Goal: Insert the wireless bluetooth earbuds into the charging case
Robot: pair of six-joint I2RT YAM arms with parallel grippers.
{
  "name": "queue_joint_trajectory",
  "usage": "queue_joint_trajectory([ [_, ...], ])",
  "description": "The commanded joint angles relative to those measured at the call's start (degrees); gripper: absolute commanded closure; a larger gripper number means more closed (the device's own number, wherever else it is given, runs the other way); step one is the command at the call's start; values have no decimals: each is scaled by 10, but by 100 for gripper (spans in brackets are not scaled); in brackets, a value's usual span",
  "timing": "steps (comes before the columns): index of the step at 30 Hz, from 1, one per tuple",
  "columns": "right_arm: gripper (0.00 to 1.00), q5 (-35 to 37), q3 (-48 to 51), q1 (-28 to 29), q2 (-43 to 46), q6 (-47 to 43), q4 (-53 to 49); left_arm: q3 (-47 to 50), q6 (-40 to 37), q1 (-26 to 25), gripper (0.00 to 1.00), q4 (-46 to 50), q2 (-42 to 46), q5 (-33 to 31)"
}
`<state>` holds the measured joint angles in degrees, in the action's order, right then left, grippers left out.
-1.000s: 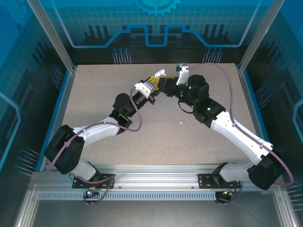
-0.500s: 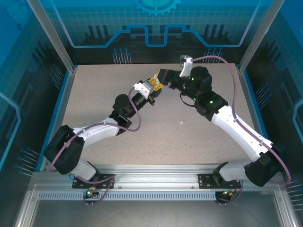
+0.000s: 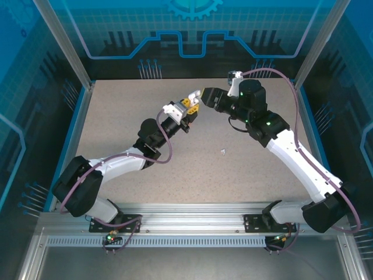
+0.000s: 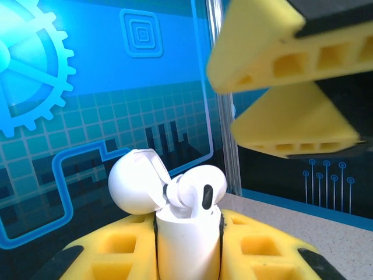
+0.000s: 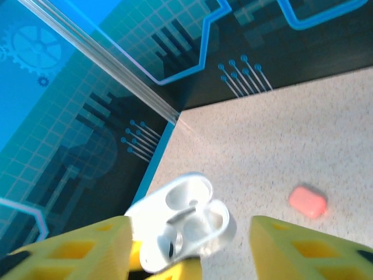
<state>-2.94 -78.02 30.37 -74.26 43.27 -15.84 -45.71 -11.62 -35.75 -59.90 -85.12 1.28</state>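
Top external: left claw (image 3: 191, 103) and right claw (image 3: 206, 93) face each other above the far middle of the counter (image 3: 116, 116), tips close.
Left claw: clamped on the case (image 4: 186, 248), which stands upright.
Case: lid (image 4: 133, 182) open, tilted back.
Earbud (image 4: 197, 189): white, seated in the case, head poking above the rim.
Right claw: jaws apart, gripping nothing, hanging just beside the case.
Pink case (image 5: 308, 202): lying on the counter, apart from the held case.
White speck (image 3: 222, 152): on the counter near the right arm; too small to tell what it is.
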Motion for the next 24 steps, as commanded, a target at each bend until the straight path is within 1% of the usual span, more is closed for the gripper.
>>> queue_joint_trajectory([
  [1,56,-25,-16,-1,21,-1,-72,8,28,-2,100,-41,20,9],
  [4,68,-14,-14,2,33,-14,-90,16,50,1,100,-51,25,24],
  [7,75,-2,-13,3,43,-23,-107,25,78,7,100,-57,32,45],
  [13,78,0,-26,6,52,-37,-128,35,129,21,100,-48,52,106],
  [18,79,-16,-41,15,48,-50,-130,43,153,28,100,-41,63,133],
  [24,81,-37,-63,48,25,-64,-128,44,165,30,100,-38,64,146],
])
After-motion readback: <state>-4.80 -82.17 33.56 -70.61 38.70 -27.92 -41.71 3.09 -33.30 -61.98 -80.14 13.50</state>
